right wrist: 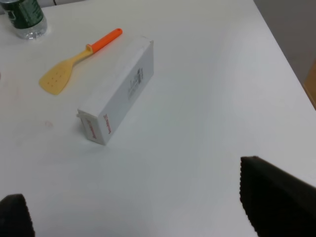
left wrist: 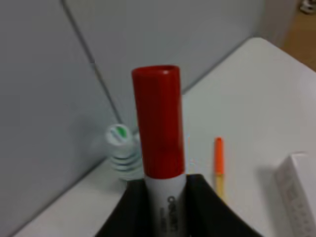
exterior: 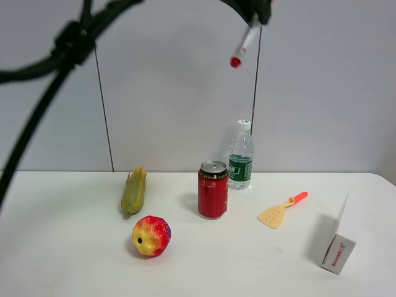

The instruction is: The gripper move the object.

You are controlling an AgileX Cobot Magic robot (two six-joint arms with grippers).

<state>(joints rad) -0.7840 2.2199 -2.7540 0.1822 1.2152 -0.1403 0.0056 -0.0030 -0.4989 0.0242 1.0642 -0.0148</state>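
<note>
One marker pen (exterior: 244, 43), and right now it's way up in the air. It has a white barrel with the red cap pointing downward at a slant, and it hangs high over the bench (exterior: 74, 247). My left hand (left wrist: 167, 195) is clamped on the barrel. In the left wrist view the black fingers sit tight on either side of the white part, and the cap sticks out past them.

Below it, more or less, are the water bottle (exterior: 241, 158) and the red can (exterior: 213, 189), though I can't really judge depth from the high camera. Further out to the right there's the yellow spatula (exterior: 281, 211) and a white box (exterior: 338, 244). To the left are a corn cob (exterior: 134, 190) and a red-and-yellow toy fruit (exterior: 151, 236). None of them touch each other.

My right hand (right wrist: 143, 207) has its fingers spread wide with nothing between them, and it hovers over the bench near the box.

Progress-wise, I'd say the grab and the lift are done. What's left is carrying the pen over and setting it down somewhere. I can't tell where, since nothing on the bench looks like a target.
</note>
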